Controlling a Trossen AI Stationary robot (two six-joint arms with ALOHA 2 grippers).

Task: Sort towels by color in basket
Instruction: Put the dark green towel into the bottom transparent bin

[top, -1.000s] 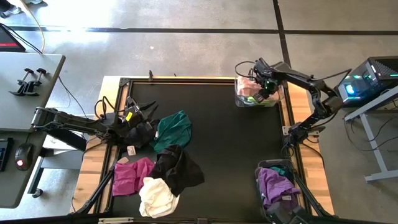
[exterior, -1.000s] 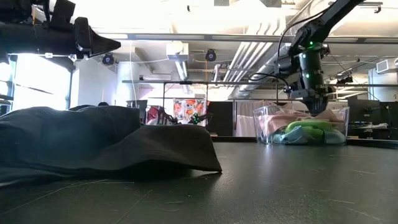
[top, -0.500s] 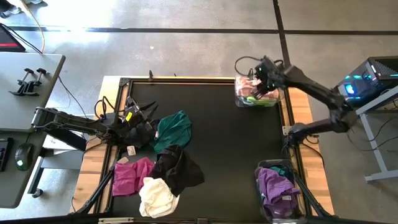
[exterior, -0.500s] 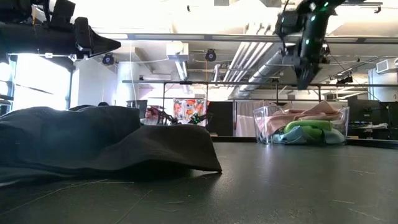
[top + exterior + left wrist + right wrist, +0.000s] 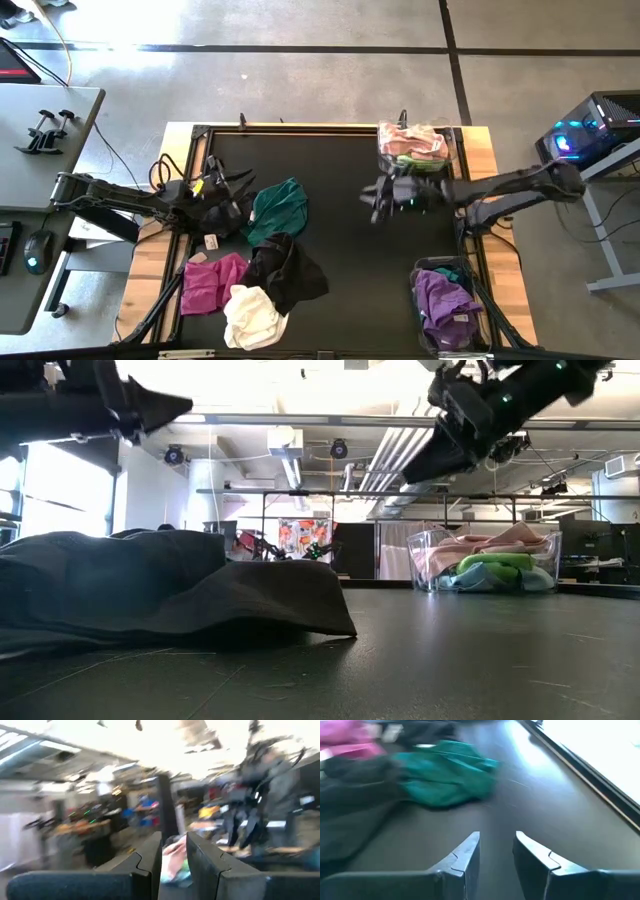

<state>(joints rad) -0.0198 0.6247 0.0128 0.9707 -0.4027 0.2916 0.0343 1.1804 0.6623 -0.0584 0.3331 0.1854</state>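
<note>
While the left gripper rests at the left of the high view beside a dark towel, its fingers a narrow gap apart with nothing between them, the right gripper hangs above bare mat right of centre, also slightly parted and empty. The teal towel lies left of centre, with the black towel, magenta towel and cream towel clustered at lower left. The clear basket at upper right holds peach-pink and lime cloths (a pale blue one shows in the low view); the lower-right basket holds a purple towel.
</note>
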